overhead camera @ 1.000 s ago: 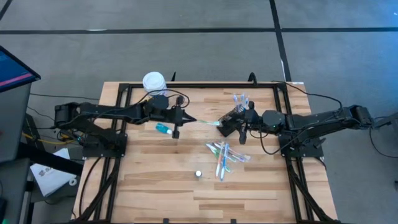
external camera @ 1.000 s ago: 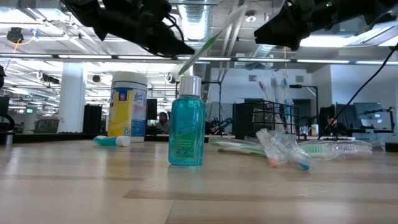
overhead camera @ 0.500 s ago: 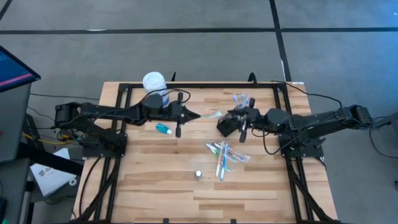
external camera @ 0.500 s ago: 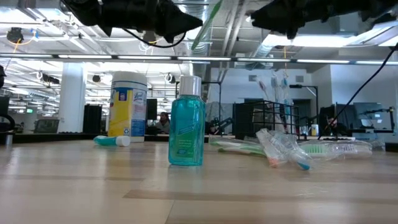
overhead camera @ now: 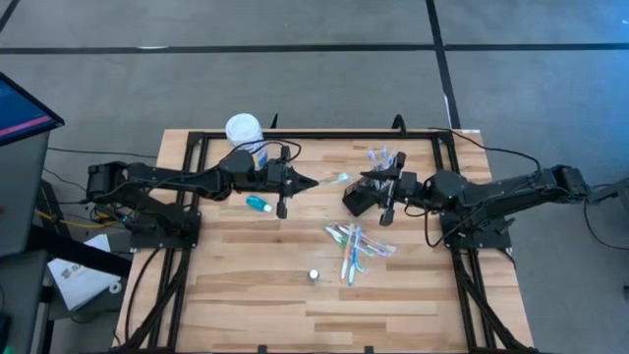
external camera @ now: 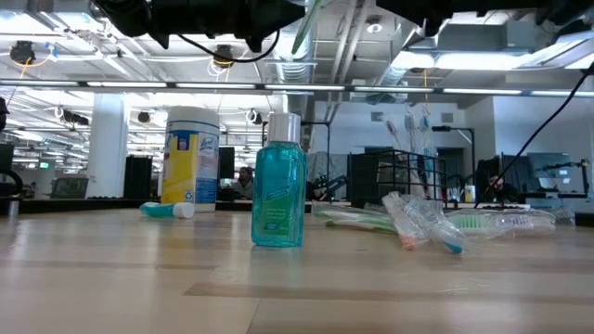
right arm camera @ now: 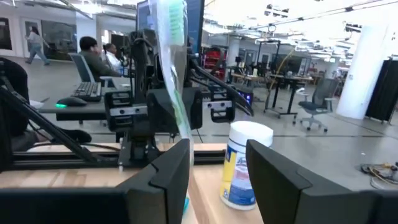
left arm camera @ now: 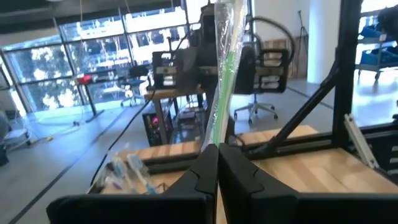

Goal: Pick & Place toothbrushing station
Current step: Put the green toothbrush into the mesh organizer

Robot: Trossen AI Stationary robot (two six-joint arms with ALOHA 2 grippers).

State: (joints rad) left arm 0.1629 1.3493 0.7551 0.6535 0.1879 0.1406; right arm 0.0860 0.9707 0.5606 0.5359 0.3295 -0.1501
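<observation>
Since the earlier overhead frame the right gripper (overhead camera: 352, 200) has risen slightly, fingers parted and empty, while the left gripper (overhead camera: 313, 182) stays clamped on the wrapped brush over mid-table, the wire-mesh holder (overhead camera: 378, 178) probably half hidden under the right arm. At table level both grippers are cut off, the holder (external camera: 401, 179) to the right of a teal bottle (external camera: 279, 195). Left wrist: closed fingers (left arm camera: 200, 175) pinching the brush (left arm camera: 222, 74).
</observation>
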